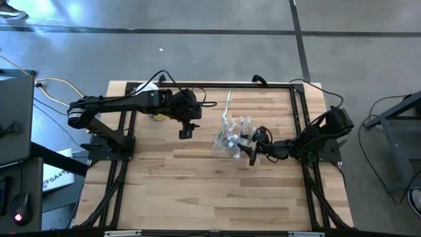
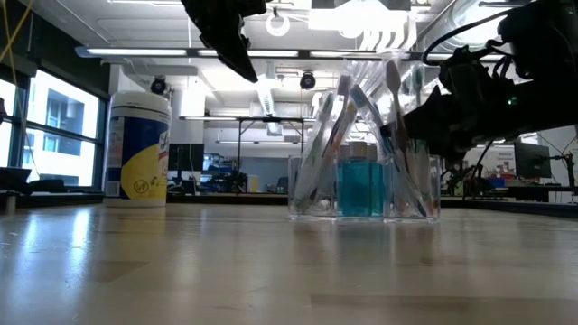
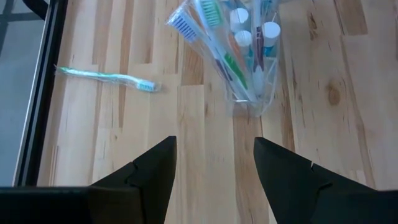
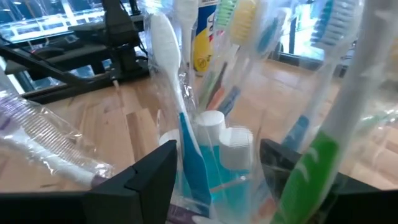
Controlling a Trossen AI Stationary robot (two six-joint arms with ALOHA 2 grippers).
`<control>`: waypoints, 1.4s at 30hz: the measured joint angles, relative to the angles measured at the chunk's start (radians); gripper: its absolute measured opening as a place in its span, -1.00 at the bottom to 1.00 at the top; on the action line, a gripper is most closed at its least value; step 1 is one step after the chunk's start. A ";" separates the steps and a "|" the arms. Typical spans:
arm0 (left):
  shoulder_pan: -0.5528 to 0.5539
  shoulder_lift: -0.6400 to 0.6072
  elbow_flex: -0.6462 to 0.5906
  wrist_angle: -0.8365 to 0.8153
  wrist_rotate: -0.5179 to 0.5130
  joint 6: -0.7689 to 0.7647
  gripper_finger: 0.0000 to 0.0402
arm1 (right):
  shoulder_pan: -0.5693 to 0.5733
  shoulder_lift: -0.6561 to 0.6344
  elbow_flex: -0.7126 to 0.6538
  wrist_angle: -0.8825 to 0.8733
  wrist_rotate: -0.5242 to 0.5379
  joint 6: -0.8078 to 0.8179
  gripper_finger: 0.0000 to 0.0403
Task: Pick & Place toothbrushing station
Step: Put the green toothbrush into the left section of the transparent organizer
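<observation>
One loose toothbrush (image 3: 106,78), teal handle in clear wrap, lies flat on the wooden table (image 1: 197,184) close to the toothbrushing station (image 1: 233,135), toward the table's far edge. White cylindrical tub with yellow label (image 2: 137,146) stands upright near the left arm's base, far from the station. Nothing sits between the left gripper (image 1: 186,133) and the station; that gripper hovers above bare wood, fingers (image 3: 152,171) spread wide, empty.

Station stands upright mid-table, right of centre: clear boxy holder with several wrapped toothbrushes (image 2: 339,135) leaning crossed inside it, plus small bottles of blue liquid with white caps (image 2: 358,185).

Right gripper (image 1: 252,150) is at the station's right side, fingers (image 4: 146,180) wide apart and right up against the holder; the wrist view shows bottles and brush handles between them, but whether the fingers touch the plastic is unclear. Holder walls are almost invisible against the wood; its outline from above is hard to make out.
</observation>
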 joint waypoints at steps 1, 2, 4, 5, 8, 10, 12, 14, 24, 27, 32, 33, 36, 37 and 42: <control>0.000 0.000 0.000 -0.001 0.000 0.000 0.05 | 0.000 0.000 0.000 0.000 0.004 0.000 0.11; 0.000 0.000 0.000 -0.001 0.000 0.000 0.05 | 0.000 0.000 0.000 0.000 0.008 0.000 0.11; 0.000 0.000 0.000 -0.001 0.000 0.000 0.05 | 0.000 0.000 0.000 0.000 0.014 0.000 0.11; 0.000 0.000 0.000 -0.001 0.000 0.000 0.05 | 0.000 0.000 0.000 0.001 0.015 0.000 0.11; 0.000 0.000 0.000 -0.001 0.000 0.000 0.05 | 0.000 0.000 0.000 0.011 0.017 0.000 0.11; 0.000 0.000 0.000 -0.001 0.000 0.000 0.05 | 0.000 0.000 0.000 0.020 0.018 -0.001 0.11; 0.000 0.000 0.000 -0.001 0.000 0.000 0.05 | 0.000 0.000 0.000 0.033 0.033 -0.021 0.11; 0.000 0.000 0.000 -0.001 0.000 0.000 0.05 | 0.000 0.000 0.000 0.049 0.050 -0.038 0.11; 0.000 0.000 0.000 -0.001 0.000 0.000 0.05 | 0.000 0.000 0.001 0.096 0.069 -0.087 0.11; 0.000 0.000 0.000 -0.001 0.000 0.000 0.05 | 0.000 0.000 0.001 0.107 0.076 -0.111 0.11; 0.000 0.000 0.000 -0.001 0.000 0.000 0.05 | 0.000 -0.016 0.002 0.121 0.099 -0.157 0.11; 0.000 0.000 0.000 -0.001 0.000 0.000 0.05 | 0.000 -0.024 0.003 0.121 0.100 -0.161 0.11; 0.000 0.000 0.000 -0.001 0.000 0.000 0.05 | 0.000 -0.062 0.013 0.116 0.100 -0.186 0.11; 0.000 0.000 0.000 -0.001 0.000 0.000 0.05 | 0.000 -0.078 0.014 0.115 0.101 -0.199 0.11; 0.000 0.000 0.000 -0.001 0.000 0.000 0.05 | 0.000 -0.153 0.024 0.112 0.098 -0.276 0.11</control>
